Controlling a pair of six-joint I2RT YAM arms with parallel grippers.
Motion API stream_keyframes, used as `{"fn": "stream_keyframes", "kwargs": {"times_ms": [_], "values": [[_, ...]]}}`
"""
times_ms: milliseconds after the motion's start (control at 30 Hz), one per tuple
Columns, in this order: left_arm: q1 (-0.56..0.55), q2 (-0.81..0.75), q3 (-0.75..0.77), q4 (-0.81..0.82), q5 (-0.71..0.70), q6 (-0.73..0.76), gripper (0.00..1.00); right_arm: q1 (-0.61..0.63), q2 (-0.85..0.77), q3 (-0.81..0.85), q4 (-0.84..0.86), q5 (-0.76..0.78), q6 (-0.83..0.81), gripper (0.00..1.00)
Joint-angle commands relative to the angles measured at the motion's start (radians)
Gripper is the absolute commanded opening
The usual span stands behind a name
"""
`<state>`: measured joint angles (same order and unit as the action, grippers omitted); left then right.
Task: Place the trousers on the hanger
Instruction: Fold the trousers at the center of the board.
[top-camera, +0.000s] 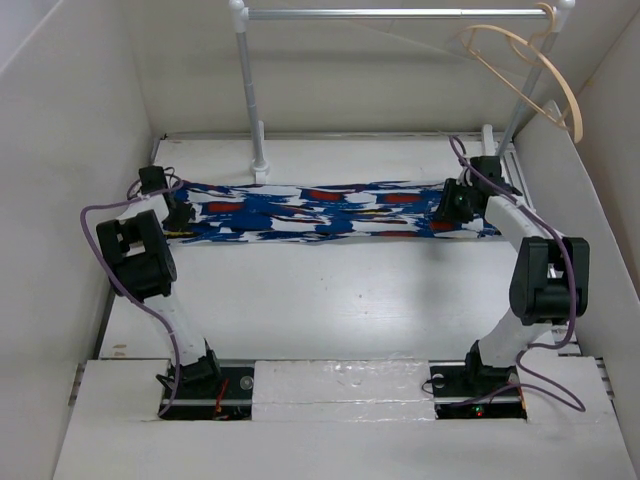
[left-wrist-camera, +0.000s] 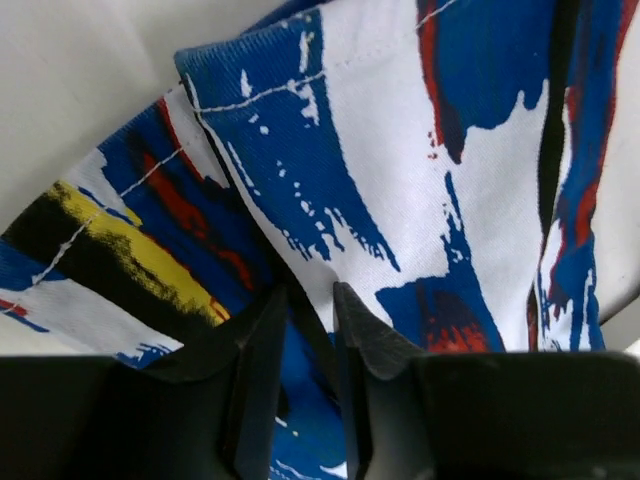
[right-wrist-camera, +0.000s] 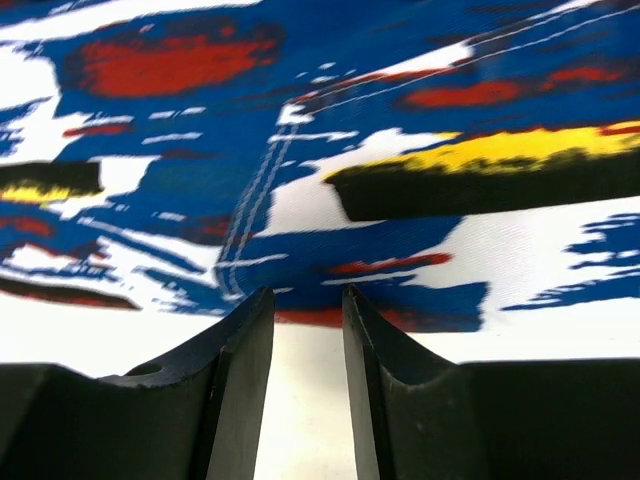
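Observation:
The trousers (top-camera: 330, 212) lie flat in a long band across the far half of the table, bright blue with white, red, black and yellow streaks. My left gripper (top-camera: 182, 215) is at their left end. In the left wrist view its jaws (left-wrist-camera: 308, 290) stand close together but still part open over the trousers (left-wrist-camera: 430, 150), with nothing pinched between them yet. My right gripper (top-camera: 447, 210) is at the right end. Its jaws (right-wrist-camera: 305, 295) are open just short of the edge of the trousers (right-wrist-camera: 350, 120), with bare table between them. The hanger (top-camera: 520, 55), of pale wood, hangs at the top right.
A grey metal rail (top-camera: 390, 14) on white posts (top-camera: 250, 90) spans the back of the table and carries the hanger. White walls close in on the left, right and back. The arm bases sit at the near edge.

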<state>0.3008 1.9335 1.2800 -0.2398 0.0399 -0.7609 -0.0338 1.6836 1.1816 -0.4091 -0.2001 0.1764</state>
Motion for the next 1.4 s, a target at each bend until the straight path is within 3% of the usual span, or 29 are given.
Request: {"fn": "stream_keyframes", "kwargs": {"times_ms": [0, 233, 267, 300, 333, 633, 833, 1000, 1133, 1200, 1267, 1367], "values": [[0.001, -0.027, 0.024, -0.035, -0.067, -0.043, 0.23, 0.017, -0.050, 0.003, 0.061, -0.038, -0.009, 0.39], [0.001, 0.016, 0.041, -0.021, -0.066, -0.055, 0.30, 0.017, -0.061, -0.004, 0.055, -0.048, -0.025, 0.40], [0.001, 0.018, 0.041, -0.015, -0.061, -0.055, 0.27, 0.017, -0.061, 0.000, 0.049, -0.044, -0.037, 0.40], [0.001, 0.016, 0.036, -0.010, -0.061, -0.054, 0.09, 0.017, -0.061, 0.001, 0.044, -0.042, -0.040, 0.40], [0.001, 0.010, 0.035, -0.010, -0.069, -0.060, 0.00, 0.008, -0.059, 0.000, 0.044, -0.045, -0.043, 0.40], [0.001, -0.242, -0.043, -0.004, -0.115, -0.028, 0.00, -0.024, -0.045, -0.016, 0.044, -0.087, -0.069, 0.40], [0.001, -0.298, -0.126, -0.053, -0.135, -0.017, 0.00, -0.049, -0.032, -0.004, 0.024, -0.105, -0.068, 0.40], [0.001, -0.314, -0.254, -0.049, -0.159, -0.020, 0.00, -0.145, -0.006, 0.033, 0.012, -0.143, -0.054, 0.41], [0.001, -0.202, -0.193, -0.173, -0.230, -0.052, 0.00, -0.195, 0.031, 0.036, 0.024, -0.196, -0.023, 0.54], [0.001, -0.156, -0.145, -0.235, -0.250, -0.057, 0.11, -0.216, 0.025, 0.009, 0.039, -0.209, -0.005, 0.64], [0.001, -0.162, -0.133, -0.239, -0.261, -0.029, 0.19, -0.251, -0.002, -0.017, 0.050, -0.208, 0.029, 0.68], [0.001, -0.267, -0.148, -0.193, -0.239, 0.001, 0.21, -0.316, -0.025, -0.075, 0.084, -0.190, 0.073, 0.72]]}}
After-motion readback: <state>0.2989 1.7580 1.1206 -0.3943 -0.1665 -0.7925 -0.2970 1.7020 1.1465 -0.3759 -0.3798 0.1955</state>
